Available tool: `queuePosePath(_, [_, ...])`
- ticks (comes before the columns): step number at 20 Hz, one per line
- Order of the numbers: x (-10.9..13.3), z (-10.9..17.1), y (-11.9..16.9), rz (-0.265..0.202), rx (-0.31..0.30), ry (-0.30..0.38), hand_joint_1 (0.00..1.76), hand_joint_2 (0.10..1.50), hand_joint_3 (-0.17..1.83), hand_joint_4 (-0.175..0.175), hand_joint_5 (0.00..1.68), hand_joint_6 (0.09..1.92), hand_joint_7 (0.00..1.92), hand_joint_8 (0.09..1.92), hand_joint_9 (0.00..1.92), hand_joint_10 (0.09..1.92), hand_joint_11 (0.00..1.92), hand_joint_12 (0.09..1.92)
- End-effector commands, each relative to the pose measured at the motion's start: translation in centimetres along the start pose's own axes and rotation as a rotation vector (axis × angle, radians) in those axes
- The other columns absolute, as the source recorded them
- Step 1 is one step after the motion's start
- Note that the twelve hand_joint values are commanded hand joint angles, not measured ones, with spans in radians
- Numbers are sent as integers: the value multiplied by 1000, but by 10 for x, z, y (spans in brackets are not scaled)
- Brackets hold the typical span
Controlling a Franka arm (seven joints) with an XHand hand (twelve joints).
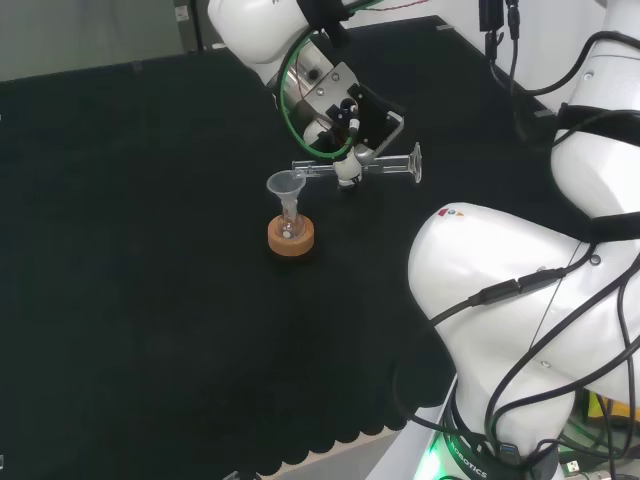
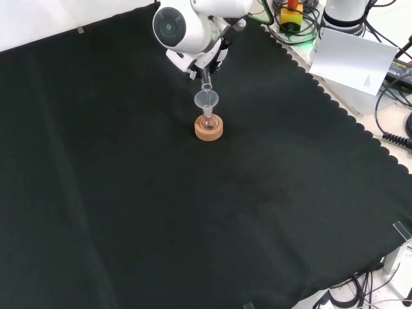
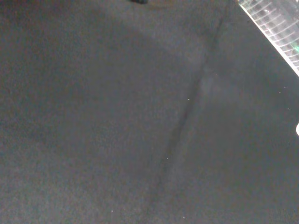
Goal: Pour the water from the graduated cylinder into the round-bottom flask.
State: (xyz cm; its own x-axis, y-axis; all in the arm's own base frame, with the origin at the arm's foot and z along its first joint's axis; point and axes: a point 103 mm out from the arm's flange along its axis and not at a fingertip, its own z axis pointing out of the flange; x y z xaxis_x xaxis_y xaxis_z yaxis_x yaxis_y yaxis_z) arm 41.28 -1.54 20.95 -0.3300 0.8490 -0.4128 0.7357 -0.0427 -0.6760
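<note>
Pouring stage: graduated cylinder tipped over the funnel.

We see the hand with its fingers closed round the graduated cylinder, held about level, mouth at the funnel in the round-bottom flask. The flask sits on a cork ring toward the table's middle. We judge pouring under way; remaining water cannot be told.

- I count one graduated cylinder, clear, lying level above the cloth.
- One funnel.
- One round-bottom flask that I can make out.
- One cork ring under it.
- One hand.
</note>
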Motion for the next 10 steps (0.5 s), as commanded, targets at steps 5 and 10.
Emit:
queuePosePath(5, [0, -1, 0, 21, 20, -27, 1265, 1091, 1, -175, 1018, 941, 1047, 926, 1473, 87, 1296, 706])
queuePosePath(10, [3, -3, 0, 43, 17, -75, 1265, 1092, 1, -175, 1017, 942, 1047, 927, 1473, 87, 1296, 706])
